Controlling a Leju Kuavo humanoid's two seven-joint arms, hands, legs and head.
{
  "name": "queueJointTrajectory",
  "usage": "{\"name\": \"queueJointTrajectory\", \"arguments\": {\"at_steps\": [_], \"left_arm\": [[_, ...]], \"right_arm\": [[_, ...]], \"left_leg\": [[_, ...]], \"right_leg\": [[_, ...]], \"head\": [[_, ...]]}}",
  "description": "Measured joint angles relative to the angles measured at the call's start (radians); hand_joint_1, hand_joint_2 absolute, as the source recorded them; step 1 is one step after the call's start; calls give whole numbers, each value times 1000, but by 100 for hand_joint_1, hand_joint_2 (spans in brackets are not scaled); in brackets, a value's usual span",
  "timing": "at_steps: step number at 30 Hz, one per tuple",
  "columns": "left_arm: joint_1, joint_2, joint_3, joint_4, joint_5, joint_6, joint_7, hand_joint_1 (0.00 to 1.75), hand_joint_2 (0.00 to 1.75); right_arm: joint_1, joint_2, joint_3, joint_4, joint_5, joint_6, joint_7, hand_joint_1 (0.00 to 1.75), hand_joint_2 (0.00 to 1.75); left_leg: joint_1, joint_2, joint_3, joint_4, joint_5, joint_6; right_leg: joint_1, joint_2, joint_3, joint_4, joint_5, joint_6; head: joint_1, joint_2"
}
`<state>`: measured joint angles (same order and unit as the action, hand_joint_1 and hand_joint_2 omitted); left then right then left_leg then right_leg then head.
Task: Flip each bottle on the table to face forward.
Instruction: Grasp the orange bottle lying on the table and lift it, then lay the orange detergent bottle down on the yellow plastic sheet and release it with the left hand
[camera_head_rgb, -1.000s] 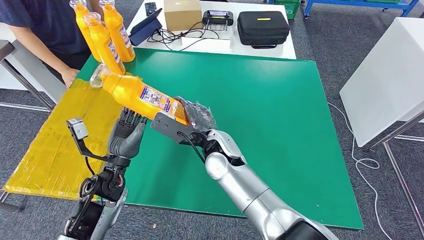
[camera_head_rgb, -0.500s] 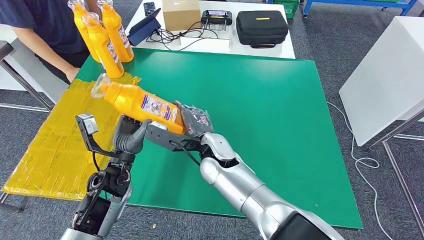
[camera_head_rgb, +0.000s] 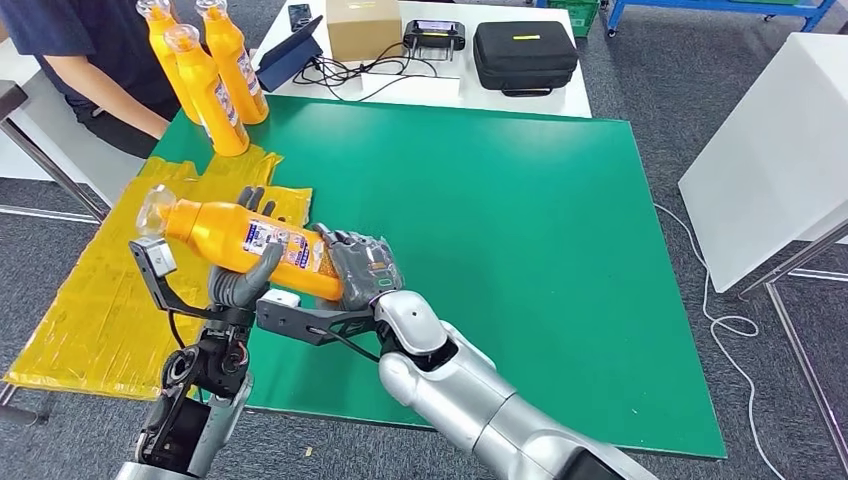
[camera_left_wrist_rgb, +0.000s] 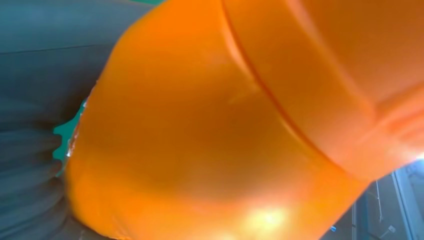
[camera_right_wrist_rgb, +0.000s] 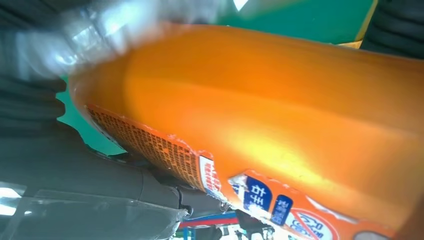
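Head view: right robot hand grips bottle, left robot hand (camera_head_rgb: 245, 280) open against it; right wrist: label (camera_right_wrist_rgb: 260, 195).

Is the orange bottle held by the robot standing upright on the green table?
No, the orange bottle lies nearly sideways in the air, held by the right hand.

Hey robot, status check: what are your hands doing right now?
Both hands on one orange bottle: right hand grips its base, left hand cradles its middle. Bottle lying sideways above the table. Nothing blocking.

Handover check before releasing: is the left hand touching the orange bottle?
Touching. Head view shows the left hand's open fingers against the orange bottle.
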<state>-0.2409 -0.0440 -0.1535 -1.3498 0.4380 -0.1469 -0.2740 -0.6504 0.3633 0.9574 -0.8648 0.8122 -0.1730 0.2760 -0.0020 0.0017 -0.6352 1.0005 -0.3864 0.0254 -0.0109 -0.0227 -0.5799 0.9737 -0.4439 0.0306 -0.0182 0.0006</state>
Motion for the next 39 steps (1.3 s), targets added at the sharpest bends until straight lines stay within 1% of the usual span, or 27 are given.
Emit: {"name": "queueJointTrajectory", "arguments": {"at_steps": [2,3,6,7,10,14,16,20,28,30,34,37,39], "left_arm": [[6,1,7,-4,0,0,0,0,175],[8,1,9,-5,0,-1,1,15,175],[9,1,13,-6,0,-2,1,146,175],[10,1,14,-7,0,-3,1,175,175],[19,1,17,-19,3,-6,0,175,175],[39,1,22,-42,12,-10,-1,175,175],[42,2,22,-47,16,-9,0,175,175],[40,3,23,-50,17,-7,1,175,175],[29,4,23,-53,18,-6,0,175,175],[25,5,24,-53,-2,13,-14,175,175],[4,13,45,-53,-173,143,-90,175,175],[-12,20,80,-50,-282,207,-117,175,175],[-16,25,105,-47,-400,273,-134,175,175]], "right_arm": [[5,0,0,-9,8,4,-2,175,175],[8,0,0,-12,10,5,-3,175,175],[14,0,0,-21,11,6,-4,175,175],[15,-1,0,-23,11,6,-4,175,175],[17,-1,-1,-24,11,12,-6,172,175],[21,-1,-7,-24,14,27,-18,1,175],[26,-1,-9,-24,20,36,-27,0,175],[37,0,-12,-21,26,53,-41,0,0],[47,-3,-30,-15,14,55,-51,0,0],[50,-10,-43,-17,18,46,-52,0,0],[70,-45,-102,-78,63,39,-39,0,0],[86,-76,-175,-171,110,70,-30,0,0],[105,-92,-225,-238,145,86,-28,0,0]], "left_leg": [[0,0,0,0,0,0],[0,0,0,0,0,0],[0,0,0,0,0,0],[0,0,0,0,0,0],[0,0,0,0,0,0],[0,0,0,0,0,0],[0,0,0,0,0,0],[0,0,0,0,0,0],[0,0,0,0,0,0],[0,0,0,0,0,0],[0,0,0,0,0,0],[0,0,0,0,0,0],[0,0,0,0,0,0]], "right_leg": [[0,0,0,0,0,0],[0,0,0,0,0,0],[0,0,0,0,0,0],[0,0,0,0,0,0],[0,1,0,0,0,0],[0,0,0,0,0,0],[0,0,0,0,0,0],[0,0,0,0,0,0],[0,0,0,0,0,0],[0,0,0,0,0,0],[0,0,0,0,0,0],[0,0,0,0,0,0],[0,0,0,0,0,0]], "head": [[0,0],[0,0],[0,0],[0,0],[0,0],[0,0],[0,0],[0,0],[0,0],[0,0],[0,0],[0,0],[0,0]]}}
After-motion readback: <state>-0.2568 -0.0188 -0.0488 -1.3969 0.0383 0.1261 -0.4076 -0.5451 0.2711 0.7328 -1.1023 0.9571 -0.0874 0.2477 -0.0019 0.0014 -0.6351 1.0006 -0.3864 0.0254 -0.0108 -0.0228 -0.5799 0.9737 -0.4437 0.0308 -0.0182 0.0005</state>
